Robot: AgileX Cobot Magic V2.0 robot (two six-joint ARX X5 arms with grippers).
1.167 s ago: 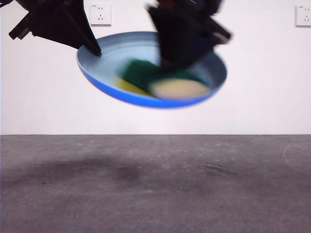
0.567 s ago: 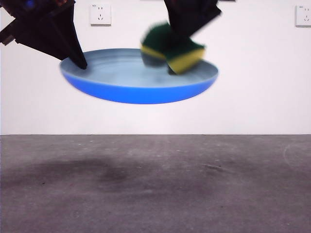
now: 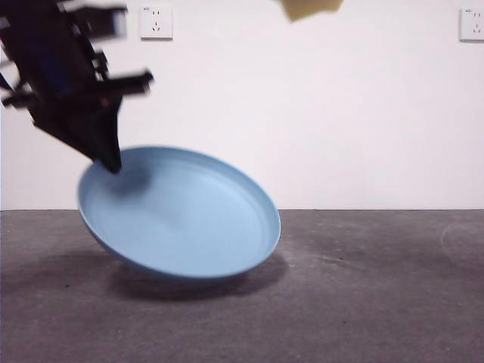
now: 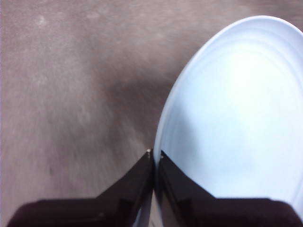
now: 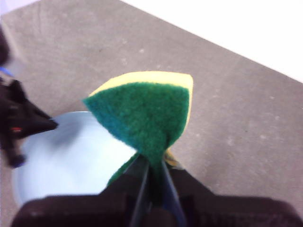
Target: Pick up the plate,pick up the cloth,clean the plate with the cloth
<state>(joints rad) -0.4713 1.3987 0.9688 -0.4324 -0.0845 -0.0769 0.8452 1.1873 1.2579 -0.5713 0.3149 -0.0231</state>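
Tilted plate blocks the left; table rightward lies open.

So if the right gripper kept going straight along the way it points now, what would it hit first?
Probably the plate: beyond the sponge clamped in the right gripper, its rim lies nearest that line, though depth is unclear and it could meet the table beside it.

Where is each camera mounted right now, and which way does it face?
Front view: low, level across the table; left gripper holds the tilted plate.
Left wrist view: on the left arm, looking down its shut jaws at the plate.
Right wrist view: above; right gripper pinches the sponge.
All three show the plate.
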